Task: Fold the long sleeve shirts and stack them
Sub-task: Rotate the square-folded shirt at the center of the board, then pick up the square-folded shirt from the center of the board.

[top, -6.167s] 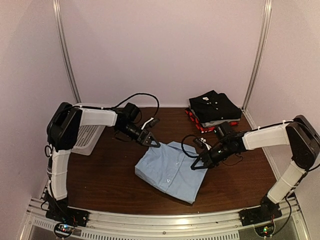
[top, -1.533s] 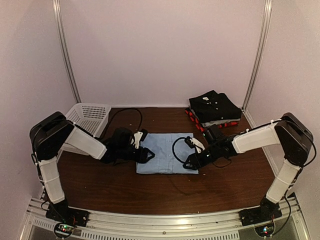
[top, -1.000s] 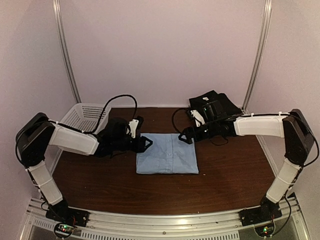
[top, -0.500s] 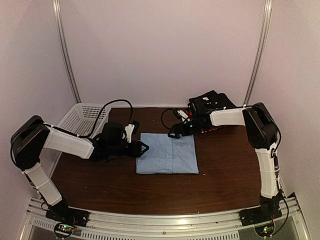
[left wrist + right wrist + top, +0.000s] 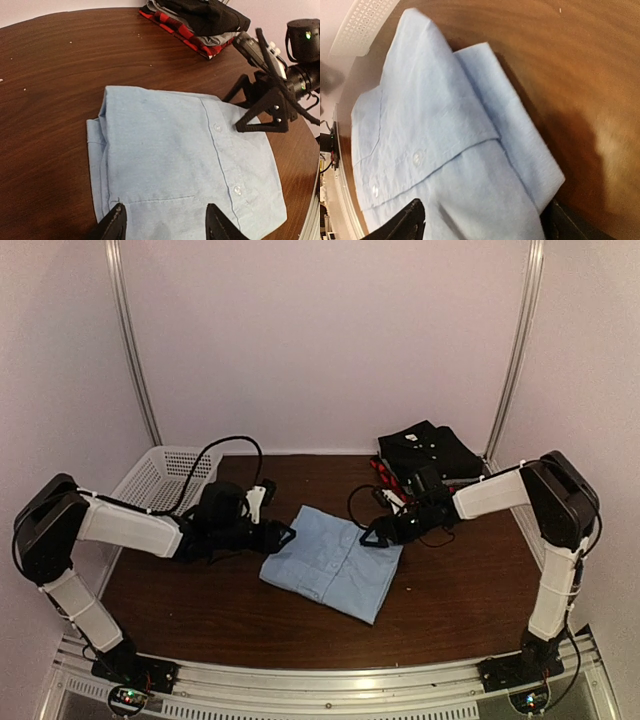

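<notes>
Top external view: the left arm lies low, stretched rightward, with the left claw (image 5: 281, 535) at the left edge of the folded light blue shirt (image 5: 330, 565). The shirt lies askew in the middle of the table (image 5: 200, 610). The right arm bends back leftward, and the right claw (image 5: 376, 536) is on the shirt's far right corner. A white mesh basket (image 5: 160, 478) sits back left. The stack of folded shirts (image 5: 428, 455), black over grey and red plaid, sits back right.

Left wrist view: the left claw is released, jaws apart over the shirt's near edge and gripping nothing. The right claw's spread fingers touch the opposite edge.

Right wrist view: the jaws are wide and released, straddling the shirt's folded edge.
</notes>
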